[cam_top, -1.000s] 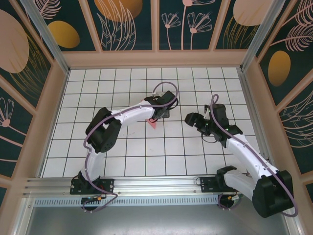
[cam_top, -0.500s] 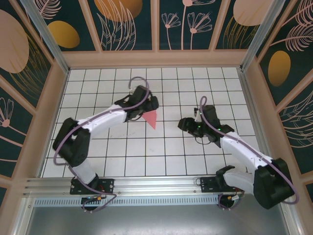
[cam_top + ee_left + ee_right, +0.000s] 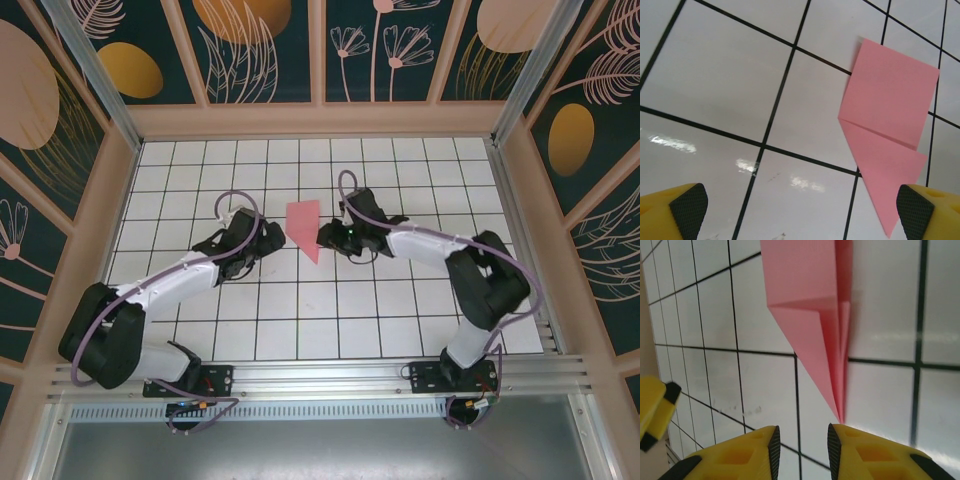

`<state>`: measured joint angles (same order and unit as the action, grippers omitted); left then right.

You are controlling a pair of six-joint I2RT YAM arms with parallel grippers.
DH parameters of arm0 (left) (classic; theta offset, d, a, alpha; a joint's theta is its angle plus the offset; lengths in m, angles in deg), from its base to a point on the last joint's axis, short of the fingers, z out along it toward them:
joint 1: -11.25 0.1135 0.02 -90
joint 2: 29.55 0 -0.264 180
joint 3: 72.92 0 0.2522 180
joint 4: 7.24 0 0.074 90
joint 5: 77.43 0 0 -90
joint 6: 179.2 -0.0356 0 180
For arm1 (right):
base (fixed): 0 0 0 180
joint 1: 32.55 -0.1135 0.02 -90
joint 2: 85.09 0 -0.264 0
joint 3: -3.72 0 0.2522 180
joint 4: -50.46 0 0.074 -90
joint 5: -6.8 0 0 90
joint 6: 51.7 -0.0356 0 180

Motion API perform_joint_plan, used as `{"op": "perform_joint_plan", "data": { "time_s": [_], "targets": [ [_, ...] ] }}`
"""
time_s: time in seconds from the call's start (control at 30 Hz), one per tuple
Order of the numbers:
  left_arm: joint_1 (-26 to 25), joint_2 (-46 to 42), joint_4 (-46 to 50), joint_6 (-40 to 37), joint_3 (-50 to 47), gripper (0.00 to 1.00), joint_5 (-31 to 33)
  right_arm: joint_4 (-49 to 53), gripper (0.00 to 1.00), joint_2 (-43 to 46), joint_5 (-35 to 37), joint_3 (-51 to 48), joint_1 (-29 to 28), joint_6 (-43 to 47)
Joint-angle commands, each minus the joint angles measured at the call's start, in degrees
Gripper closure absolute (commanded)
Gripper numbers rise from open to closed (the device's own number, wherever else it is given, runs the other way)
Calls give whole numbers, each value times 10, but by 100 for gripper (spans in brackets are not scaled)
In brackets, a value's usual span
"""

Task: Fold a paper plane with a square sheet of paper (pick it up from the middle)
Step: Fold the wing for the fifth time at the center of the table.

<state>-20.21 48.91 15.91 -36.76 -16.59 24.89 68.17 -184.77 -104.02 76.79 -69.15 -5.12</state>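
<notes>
- The right claw (image 3: 802, 441) stood narrow, a slim gap between its 2 yellow fingers and nothing in that gap.
- In the right wrist view the pointed nose of the paper plane (image 3: 810, 300) ended just above those fingers, a little to the right of the gap, and the body ran almost straight away from them.
- The left claw (image 3: 800, 207) was spread wide and held nothing, with 1 finger at each lower corner of its view and bare tabletop between them.
- From the left claw the paper plane (image 3: 885, 115) lay ahead and to the right, its nose coming down just beside the right finger.
- From above, the paper plane (image 3: 303, 228) lay between the 2 claws. The right claw (image 3: 324, 238) was just beside 1 long edge and the left claw (image 3: 270, 240) a little further off the other, so the right arm was the nearer.
- Its long axis ran from the far side toward the near edge of the tabletop (image 3: 400, 300), nose toward the arms' bases and slightly to the right.
- I judged that a pinch would have to come from the side, across that axis.
- The plane was pink-red and lay flat: a squarish rear, a cross crease, then a tapering nose, with stacked folded layers along 1 long edge.
</notes>
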Motion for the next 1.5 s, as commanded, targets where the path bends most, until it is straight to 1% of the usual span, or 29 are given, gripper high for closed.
{"op": "perform_joint_plan", "data": {
  "time_s": [0.0,0.13,0.2,0.37,0.43,0.57,0.7,0.9,1.13,1.27,1.47],
  "targets": [
    [6,-21,-16,15,-18,2,20,20,66,-63,-6,58,-3,-6],
    [8,-24,-22,9,-25,1,11,41,66,-130,-25,116,-4,-2],
    [9,-22,-22,4,-24,2,5,56,66,-146,-22,137,-5,3],
    [9,-17,-24,-3,-21,1,0,101,66,-171,-20,181,-4,19],
    [9,-14,-26,-8,-17,1,-3,121,68,-184,-25,196,-6,31],
    [9,-9,-27,-14,-11,1,-3,129,69,-183,-23,206,-8,43],
    [9,-6,-31,-10,-14,2,-4,122,70,-184,-47,212,-11,54],
    [9,-10,-33,-10,-13,2,-4,216,70,-245,-33,293,-15,92],
    [10,-3,-31,-19,17,1,-3,318,68,-282,14,343,-14,160],
    [10,9,-30,-26,39,1,-10,338,67,-271,36,317,-12,201],
    [10,24,-51,-25,45,1,-38,330,67,-194,73,204,7,290]
  ]
}}
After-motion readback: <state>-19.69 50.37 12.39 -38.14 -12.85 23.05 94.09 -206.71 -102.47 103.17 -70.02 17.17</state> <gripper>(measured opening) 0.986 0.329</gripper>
